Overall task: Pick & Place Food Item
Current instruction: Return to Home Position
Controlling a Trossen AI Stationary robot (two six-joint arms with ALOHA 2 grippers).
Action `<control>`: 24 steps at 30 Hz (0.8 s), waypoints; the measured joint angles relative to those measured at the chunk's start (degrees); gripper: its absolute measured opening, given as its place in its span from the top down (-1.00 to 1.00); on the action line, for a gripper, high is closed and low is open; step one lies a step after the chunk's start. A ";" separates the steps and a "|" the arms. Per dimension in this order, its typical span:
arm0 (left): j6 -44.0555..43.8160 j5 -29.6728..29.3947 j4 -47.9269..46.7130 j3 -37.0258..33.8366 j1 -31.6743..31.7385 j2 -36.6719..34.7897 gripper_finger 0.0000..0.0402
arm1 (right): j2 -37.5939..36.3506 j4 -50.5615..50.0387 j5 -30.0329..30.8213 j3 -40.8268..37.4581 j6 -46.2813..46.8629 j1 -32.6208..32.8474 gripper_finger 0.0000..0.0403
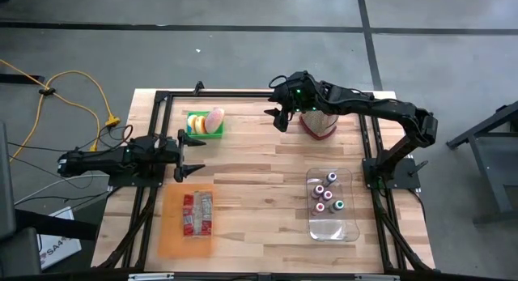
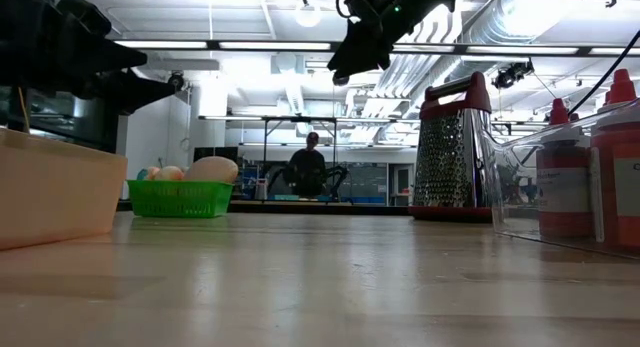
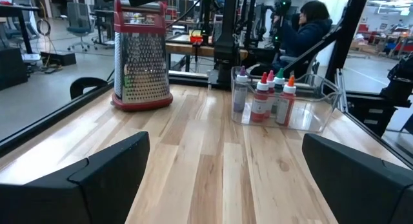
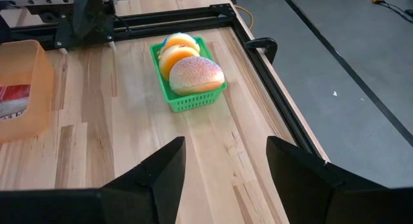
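Observation:
A green basket (image 1: 194, 132) stands on the table's far left part, and its rim also shows in the right wrist view (image 4: 193, 102). In it lie a pink sugared bun (image 4: 195, 74) and orange-yellow round food pieces (image 4: 178, 51). My right gripper (image 1: 278, 119) hangs open in the air to the basket's right, slanting down toward it, its fingers (image 4: 169, 169) apart with nothing between them. My left gripper (image 1: 193, 157) stands open and level near the table's left edge, nearer the front than the basket, pointing toward the table's right.
An orange tray (image 1: 174, 240) with a red-and-white packet (image 1: 197, 214) lies at the near left. A steel grater with red trim (image 3: 140, 59) stands at the far right, and a clear bin (image 1: 344, 230) of small bottles at the near right. Black frame rails border the table. A person sits in the room beyond.

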 joint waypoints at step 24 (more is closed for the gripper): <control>-1.93 -0.22 -0.43 -0.02 0.00 0.02 -0.98 | 0.00 0.00 0.00 -0.01 0.01 0.00 -0.02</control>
